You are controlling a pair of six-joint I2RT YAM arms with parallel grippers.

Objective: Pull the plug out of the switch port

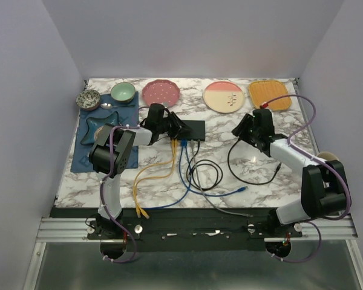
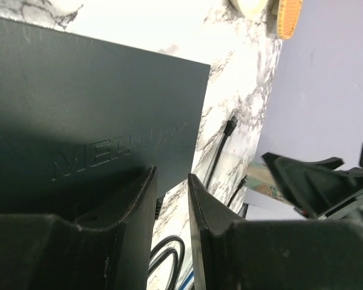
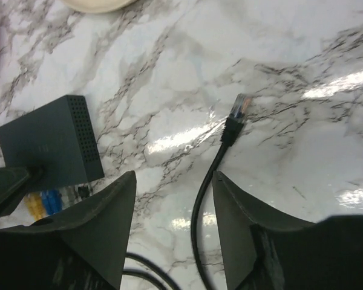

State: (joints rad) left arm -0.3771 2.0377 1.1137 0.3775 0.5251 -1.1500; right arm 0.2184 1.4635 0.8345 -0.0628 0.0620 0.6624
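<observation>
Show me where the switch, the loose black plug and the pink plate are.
switch [image 3: 43, 142], right wrist view, on its top face.
black plug [image 3: 232, 125], right wrist view, on its boot.
pink plate [image 1: 161, 93], top view, on its middle.

Setting, seen from above and behind. A rectangular table with a white marble-patterned top veined in grey fills the middle of the enclosure. Beyond the table's far edge rises a plain pale lavender back wall. Matching lavender side walls stand to the table's left and to its right, each meeting the back wall at a corner. A silver slotted aluminium rail runs along the table's near edge, and below it lies a dull grey metal sheet. The lighting is even and diffuse. Seen close from the right wrist, the glossy tabletop carries bright white streaks of glare.
</observation>
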